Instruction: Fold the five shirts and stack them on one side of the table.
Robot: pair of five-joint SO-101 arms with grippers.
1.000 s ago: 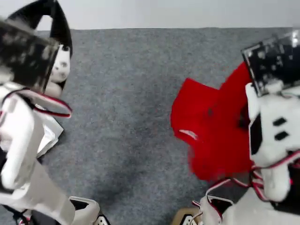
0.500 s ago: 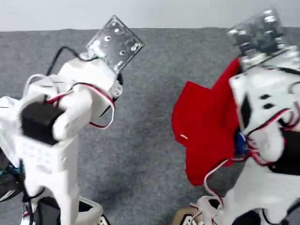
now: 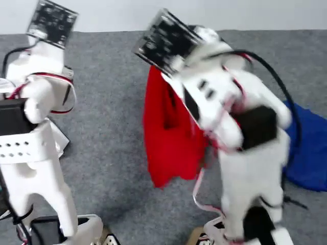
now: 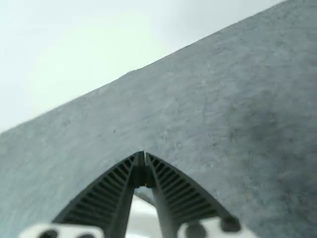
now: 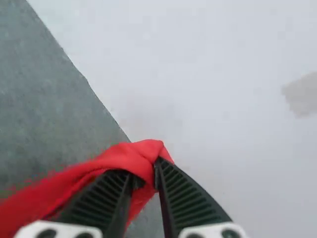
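Observation:
A red shirt point(image 3: 168, 135) hangs bunched in the air over the middle of the grey table point(image 3: 112, 97). My right gripper point(image 5: 144, 173) is shut on a fold of the red shirt point(image 5: 126, 156), lifted well above the surface. A blue shirt point(image 3: 309, 153) lies crumpled at the table's right side, partly hidden behind the right arm point(image 3: 230, 117). My left gripper point(image 4: 143, 171) is shut with nothing in it, its tips meeting above bare grey table point(image 4: 223, 114). The left arm point(image 3: 36, 112) stands raised at the left edge.
A white cloth point(image 3: 59, 140) lies at the left edge beside the left arm's base. Bare grey felt stretches between the two arms and along the far edge, with a pale wall point(image 3: 204, 13) behind the table.
The right arm swung left toward the middle, carrying the red shirt with it, and the blue shirt came into sight at the right. The left arm drew back to the left edge.

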